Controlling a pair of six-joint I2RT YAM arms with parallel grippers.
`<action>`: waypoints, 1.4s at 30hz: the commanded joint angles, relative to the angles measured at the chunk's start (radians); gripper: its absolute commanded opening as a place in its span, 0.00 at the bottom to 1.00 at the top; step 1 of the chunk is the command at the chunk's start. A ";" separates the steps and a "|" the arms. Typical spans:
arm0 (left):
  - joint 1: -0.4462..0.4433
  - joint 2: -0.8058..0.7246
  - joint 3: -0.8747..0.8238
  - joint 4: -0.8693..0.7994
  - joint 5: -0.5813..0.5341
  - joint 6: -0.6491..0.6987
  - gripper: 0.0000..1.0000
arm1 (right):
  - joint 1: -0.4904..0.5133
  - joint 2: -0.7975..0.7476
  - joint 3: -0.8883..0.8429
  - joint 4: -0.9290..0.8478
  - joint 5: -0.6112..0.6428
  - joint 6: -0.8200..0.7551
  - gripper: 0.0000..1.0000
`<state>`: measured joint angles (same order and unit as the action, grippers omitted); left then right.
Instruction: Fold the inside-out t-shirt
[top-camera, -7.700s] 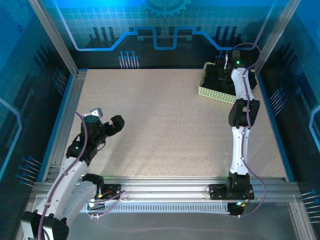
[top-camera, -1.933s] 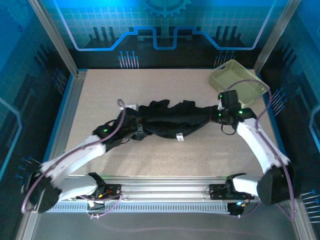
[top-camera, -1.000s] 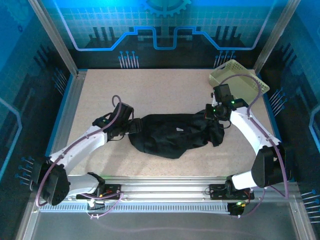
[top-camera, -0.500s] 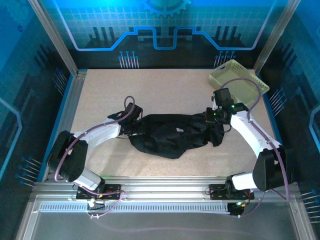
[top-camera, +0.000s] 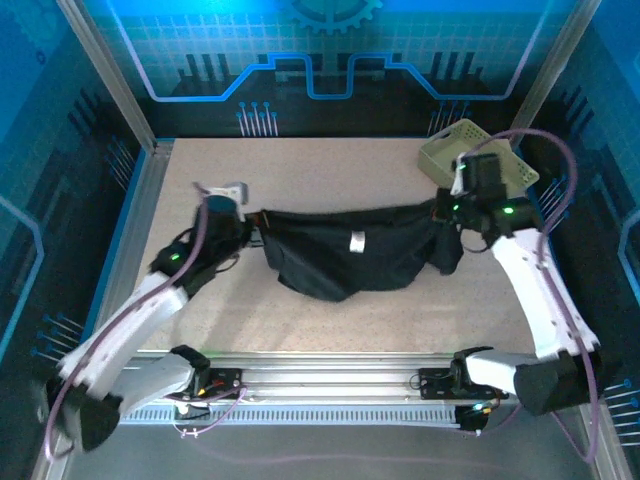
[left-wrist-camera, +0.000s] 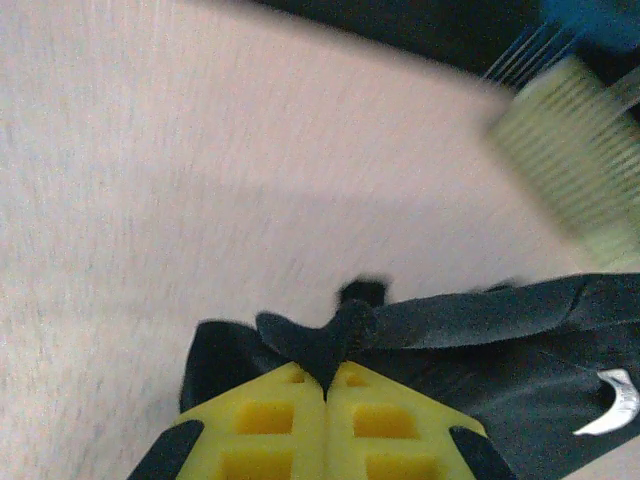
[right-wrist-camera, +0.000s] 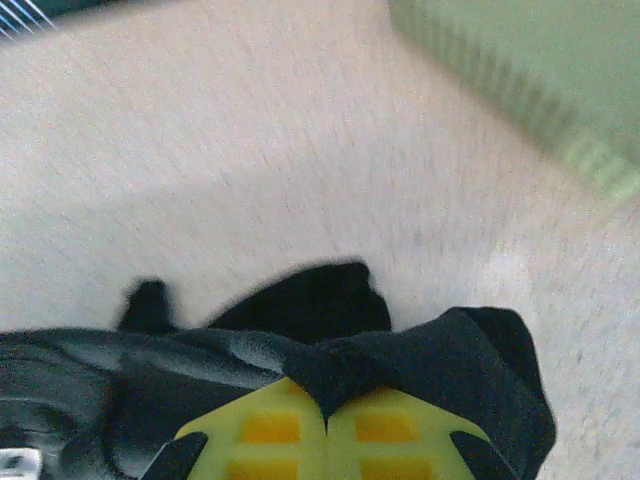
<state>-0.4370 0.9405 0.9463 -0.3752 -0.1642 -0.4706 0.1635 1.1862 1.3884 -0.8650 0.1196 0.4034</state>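
The inside-out t-shirt (top-camera: 350, 260) is black with a small pale tag (top-camera: 357, 242). It hangs stretched between my two grippers over the middle of the table, sagging below its taut upper edge. My left gripper (top-camera: 250, 222) is shut on the shirt's left end; in the left wrist view the yellow pads (left-wrist-camera: 270, 420) pinch a bunch of the black t-shirt (left-wrist-camera: 450, 340). My right gripper (top-camera: 447, 212) is shut on the right end, and the right wrist view shows its pads (right-wrist-camera: 380, 425) clamped on a fold of the t-shirt (right-wrist-camera: 440, 360).
A pale yellow-green lattice basket (top-camera: 495, 168) stands at the back right corner, just behind my right gripper; it also appears as the basket (left-wrist-camera: 570, 150) and the basket (right-wrist-camera: 530, 90) in the wrist views. Aluminium frame rails edge the speckled tabletop (top-camera: 330, 170).
My left gripper has shut on the shirt's left end. Both grippers have lifted and moved apart, pulling the bunched shirt out into a stretched, hanging band.
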 joint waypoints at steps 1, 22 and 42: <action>0.015 -0.148 0.102 0.039 -0.044 0.052 0.00 | -0.022 -0.090 0.238 -0.092 -0.023 -0.023 0.00; 0.052 0.153 0.440 -0.293 -0.234 0.059 0.00 | 0.008 -0.004 0.224 0.021 -0.174 0.055 0.00; 0.097 -0.323 0.462 0.098 0.030 0.068 0.00 | 0.010 -0.222 0.660 0.065 -0.241 -0.061 0.00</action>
<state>-0.3489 0.6312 1.3701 -0.3515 -0.1505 -0.4164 0.1719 0.9642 2.0045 -0.8471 -0.1261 0.3683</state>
